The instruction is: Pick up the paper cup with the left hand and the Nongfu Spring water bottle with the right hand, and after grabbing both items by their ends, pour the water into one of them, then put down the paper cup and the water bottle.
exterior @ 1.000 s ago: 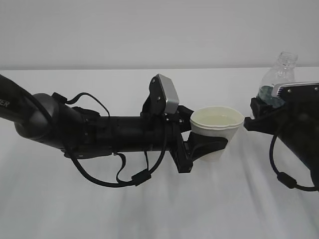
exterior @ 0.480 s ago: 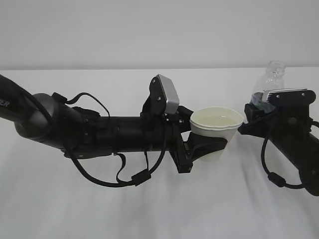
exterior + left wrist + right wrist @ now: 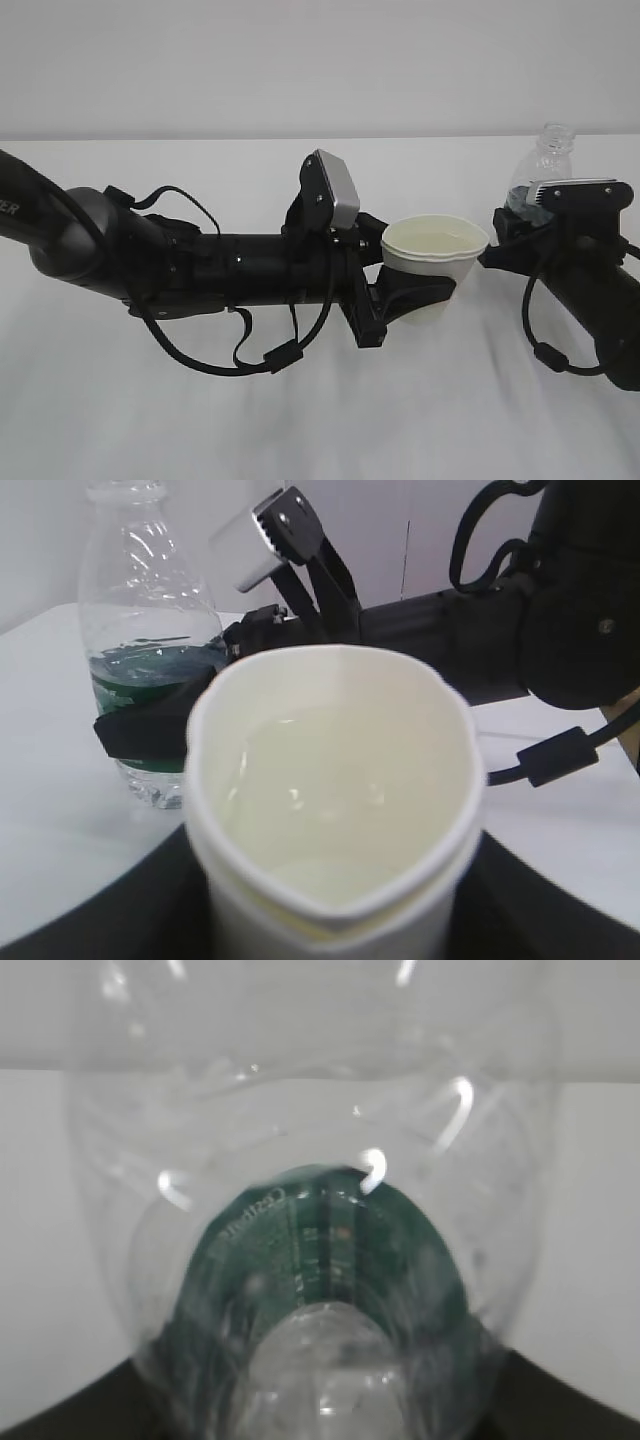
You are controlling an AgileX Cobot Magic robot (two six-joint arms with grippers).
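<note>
The white paper cup (image 3: 438, 258) is held upright above mid-table with my left gripper (image 3: 425, 287) shut on its lower wall. The left wrist view shows the paper cup (image 3: 335, 810) from above, with clear water (image 3: 335, 780) inside and its rim pinched to a point on the near side. To its right the clear, green-labelled Nongfu Spring water bottle (image 3: 548, 165) stands upright and capless, with my right gripper (image 3: 515, 238) shut round its labelled middle. The bottle (image 3: 150, 650) has its base at or just above the tabletop. The same bottle (image 3: 320, 1260) fills the right wrist view.
The white table (image 3: 300, 420) runs back to a plain pale wall (image 3: 300, 60). My left arm (image 3: 150, 260) lies across the left half of the table, with cables looping below it. My right arm (image 3: 600, 290) comes in from the right edge.
The right gripper has come down and slightly left with the bottle, most of it in the first half second. The left arm and the cup have not moved.
</note>
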